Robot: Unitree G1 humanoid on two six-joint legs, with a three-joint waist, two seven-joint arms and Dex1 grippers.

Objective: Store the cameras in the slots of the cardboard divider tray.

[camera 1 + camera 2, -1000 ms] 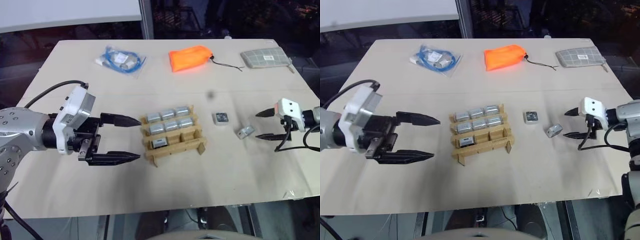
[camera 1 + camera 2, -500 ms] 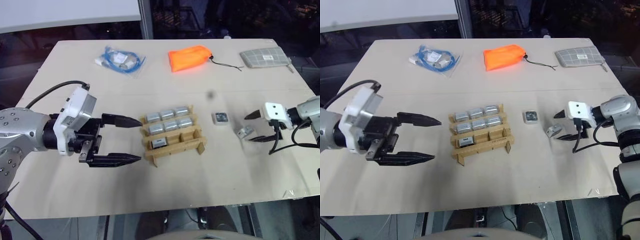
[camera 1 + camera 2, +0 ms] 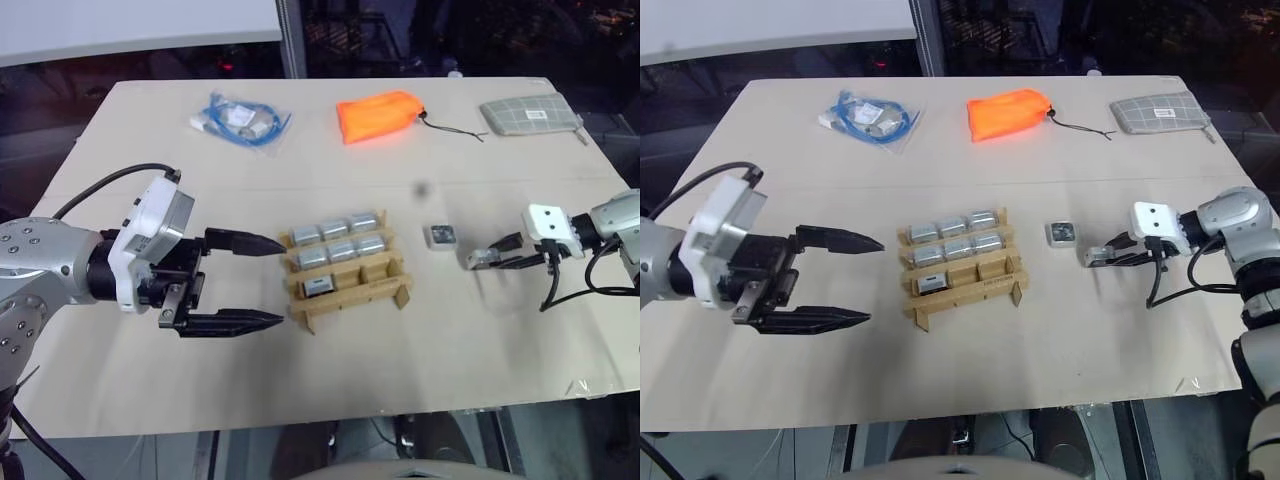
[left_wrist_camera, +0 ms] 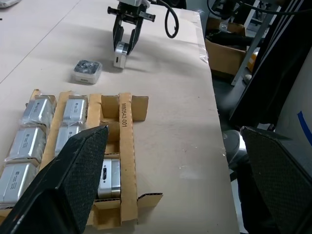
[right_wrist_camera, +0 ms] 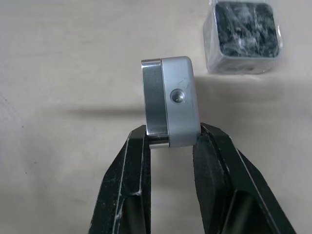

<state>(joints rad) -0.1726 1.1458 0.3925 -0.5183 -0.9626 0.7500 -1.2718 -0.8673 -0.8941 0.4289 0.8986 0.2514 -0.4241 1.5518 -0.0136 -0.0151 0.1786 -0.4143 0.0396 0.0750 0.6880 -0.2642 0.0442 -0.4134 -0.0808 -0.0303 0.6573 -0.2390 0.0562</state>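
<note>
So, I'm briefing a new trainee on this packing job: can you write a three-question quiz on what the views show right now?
1. True or false: the right gripper is shut on a camera.
2. How many slots of the cardboard divider tray are without a camera?
3. Which lies at the far right of the table: A) orange bag, B) blue cable pack, C) checked pouch?

Key: 1 true; 2 two, both in the nearest row; 3 C.
</note>
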